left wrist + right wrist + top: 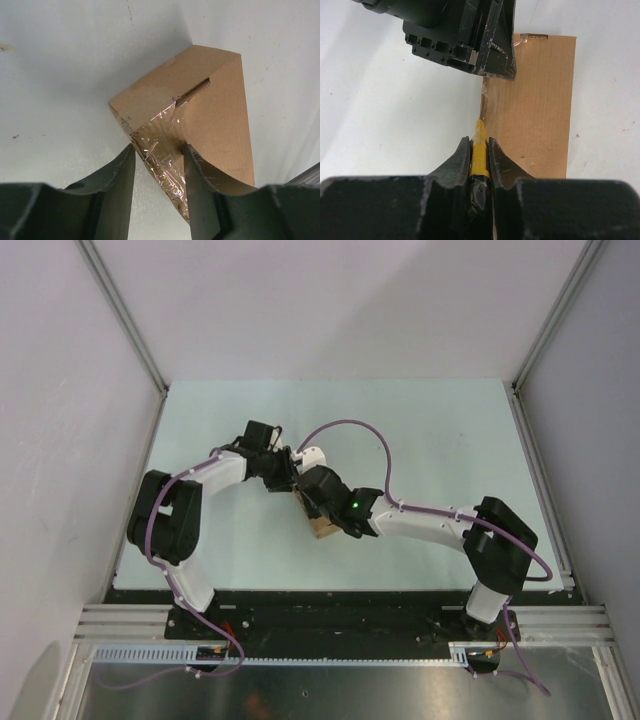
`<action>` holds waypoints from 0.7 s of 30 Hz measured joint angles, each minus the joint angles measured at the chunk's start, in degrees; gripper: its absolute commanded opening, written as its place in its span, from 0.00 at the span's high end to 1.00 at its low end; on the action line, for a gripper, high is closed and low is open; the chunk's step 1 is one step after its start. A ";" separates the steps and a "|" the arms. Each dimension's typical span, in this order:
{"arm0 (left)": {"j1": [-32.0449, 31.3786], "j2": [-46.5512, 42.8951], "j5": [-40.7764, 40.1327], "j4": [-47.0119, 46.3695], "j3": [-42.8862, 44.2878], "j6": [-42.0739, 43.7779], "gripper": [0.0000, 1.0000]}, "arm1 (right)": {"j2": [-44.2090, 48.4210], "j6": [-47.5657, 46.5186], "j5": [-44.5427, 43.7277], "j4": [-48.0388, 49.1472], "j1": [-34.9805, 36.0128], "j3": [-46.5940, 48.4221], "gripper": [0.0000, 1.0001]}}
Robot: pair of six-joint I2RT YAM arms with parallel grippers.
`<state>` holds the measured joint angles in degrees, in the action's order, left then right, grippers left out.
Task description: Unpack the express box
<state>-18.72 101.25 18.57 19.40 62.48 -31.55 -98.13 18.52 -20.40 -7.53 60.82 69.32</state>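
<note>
Knife met box at mid-table.
My right gripper point(479, 141) pinched the knife point(479, 152), tip at the box point(535, 100) edge, apparently to slit the tape. My left gripper point(159, 150) clamped the taped corner, steadying the box on the table point(430, 430).

We reach both arms to mid-table: our left gripper point(159, 149) clamps the express box point(210, 110), jaws half apart; our right gripper point(479, 141) pinches the utility knife point(479, 131).
</note>
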 measured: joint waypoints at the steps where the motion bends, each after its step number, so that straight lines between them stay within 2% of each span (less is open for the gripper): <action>1: 0.00 0.00 0.00 0.00 0.00 -0.02 0.57 | 0.00 0.04 -0.13 -0.13 0.09 0.00 1.00; 21: 0.00 0.63 -0.76 1.60 1.01 -2.08 0.72 | 2.97 3.80 -0.13 -9.55 2.27 -0.13 1.00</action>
<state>-18.72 101.89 17.80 20.99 63.48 -33.63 -95.15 22.33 -20.53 -17.08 63.09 69.19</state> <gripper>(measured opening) 0.410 0.153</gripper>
